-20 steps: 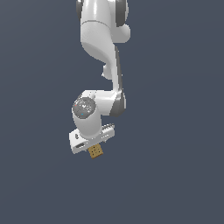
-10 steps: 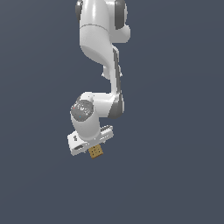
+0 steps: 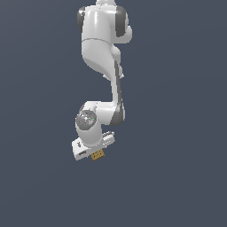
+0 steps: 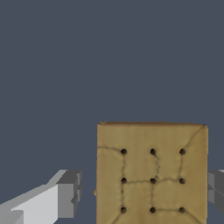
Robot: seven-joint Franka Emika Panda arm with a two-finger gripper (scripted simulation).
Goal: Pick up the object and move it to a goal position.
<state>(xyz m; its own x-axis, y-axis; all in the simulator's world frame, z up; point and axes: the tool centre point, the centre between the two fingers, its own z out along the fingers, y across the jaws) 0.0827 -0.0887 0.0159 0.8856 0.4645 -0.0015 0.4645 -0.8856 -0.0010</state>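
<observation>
**A:** One glossy white arm [image 3: 103, 53], all rounded shells with dark grey joints, hung down over a flat slate-blue backdrop. Where was the block?

**B:** Right at the gripper [image 3: 95, 153]. The object [image 3: 98, 154] poked out under the white hand as a small tan-brown square in the exterior view.

**A:** Texture?

**B:** Cracker-like in the wrist view: the object [image 4: 152, 175] was flat and square, with fine crack lines and a three-by-three grid of dark dots.

**A:** Was it pinched?

**B:** Couldn't tell. One boxy grey finger [image 4: 68, 194] sat apart from the block's edge, the other touched the opposite side at the frame's edge.
</observation>
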